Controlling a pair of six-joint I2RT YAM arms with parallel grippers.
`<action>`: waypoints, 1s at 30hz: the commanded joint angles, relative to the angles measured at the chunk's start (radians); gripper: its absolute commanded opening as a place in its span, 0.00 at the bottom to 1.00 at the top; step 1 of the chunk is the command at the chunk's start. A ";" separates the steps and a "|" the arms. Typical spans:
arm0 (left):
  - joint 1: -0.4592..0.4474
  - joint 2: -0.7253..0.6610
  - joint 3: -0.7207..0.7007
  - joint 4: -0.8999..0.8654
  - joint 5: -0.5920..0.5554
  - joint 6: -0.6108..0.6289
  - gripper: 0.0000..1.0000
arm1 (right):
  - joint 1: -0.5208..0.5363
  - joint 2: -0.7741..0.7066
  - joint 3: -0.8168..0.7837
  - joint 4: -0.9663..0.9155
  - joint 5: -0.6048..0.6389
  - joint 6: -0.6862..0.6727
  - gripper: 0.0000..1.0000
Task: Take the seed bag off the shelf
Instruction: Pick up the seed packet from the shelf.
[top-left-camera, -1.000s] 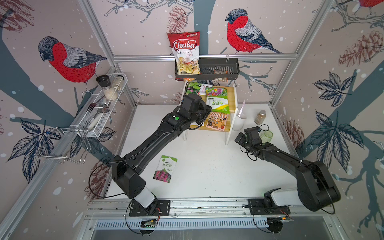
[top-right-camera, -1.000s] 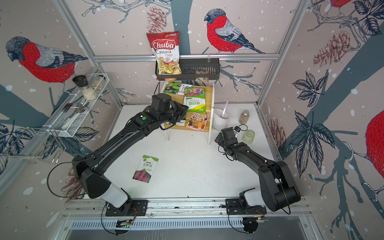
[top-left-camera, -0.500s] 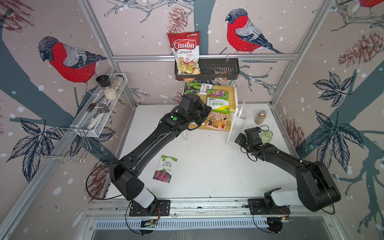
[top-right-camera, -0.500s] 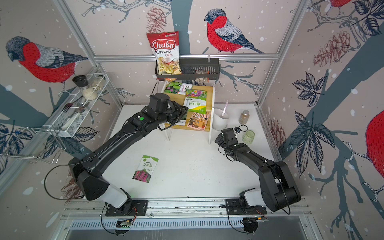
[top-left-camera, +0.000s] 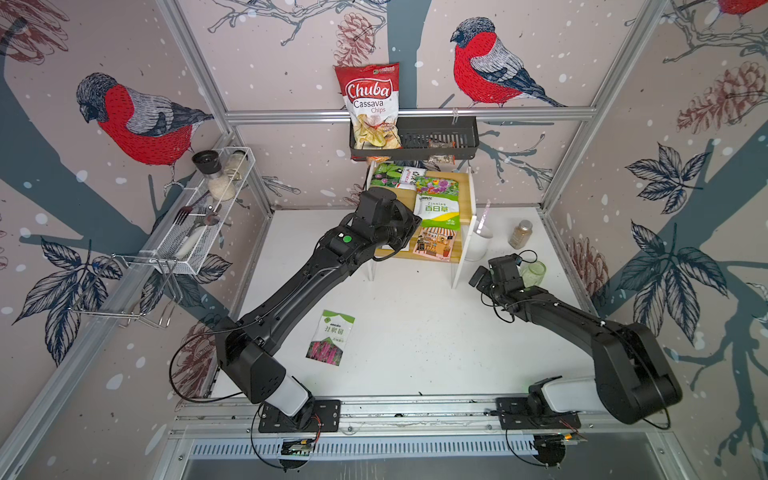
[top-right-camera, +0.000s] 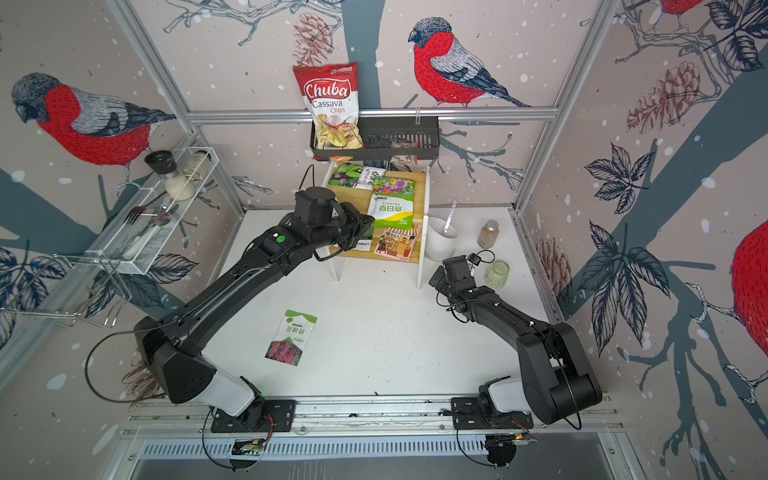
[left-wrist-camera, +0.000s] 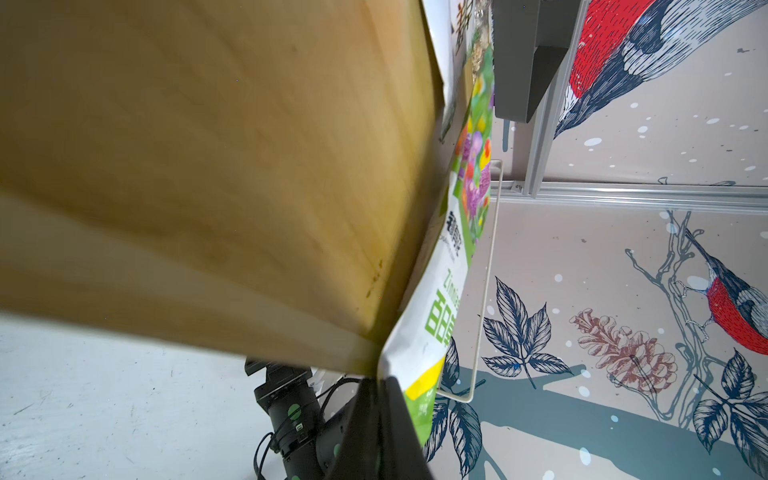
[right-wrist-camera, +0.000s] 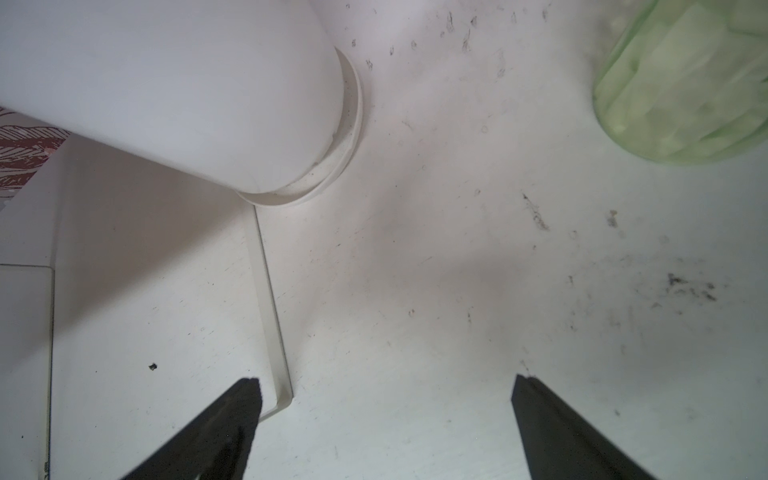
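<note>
The left pincer (left-wrist-camera: 380, 384) has closed since a second ago: its jaws stood partly apart then, and now they are pinched on the lower corner of the white-and-green Zinnias seed bag (top-left-camera: 438, 208). From that corner the bag runs away from the fingertips, its near end lifted a little off the top board of the shelf (top-left-camera: 466, 198), slightly shifted from where it lay before. The left wrist has shifted slightly to the left and up. In the wrist view the yellow wood fills the space beside the jaws, and the bag's printed face rises just past them. A pink-flowered packet (top-left-camera: 331, 343) lies on the table well behind this pincer, toward its arm's base, unmoved. The right pincer (right-wrist-camera: 386, 384) has not changed: its jaws are spread wide and hold nothing, low over the table, with a white cup (right-wrist-camera: 166, 83) and a green jar (right-wrist-camera: 685, 83) ahead of its tips.
</note>
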 joint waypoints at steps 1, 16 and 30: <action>0.003 -0.009 0.005 0.050 0.005 0.002 0.05 | 0.001 -0.010 -0.002 0.004 0.010 0.014 1.00; 0.031 -0.051 -0.004 0.152 0.069 -0.004 0.00 | 0.012 -0.009 0.008 -0.003 0.025 0.031 1.00; 0.066 -0.160 -0.096 0.350 0.109 0.062 0.00 | 0.030 0.025 0.041 -0.005 0.027 0.022 1.00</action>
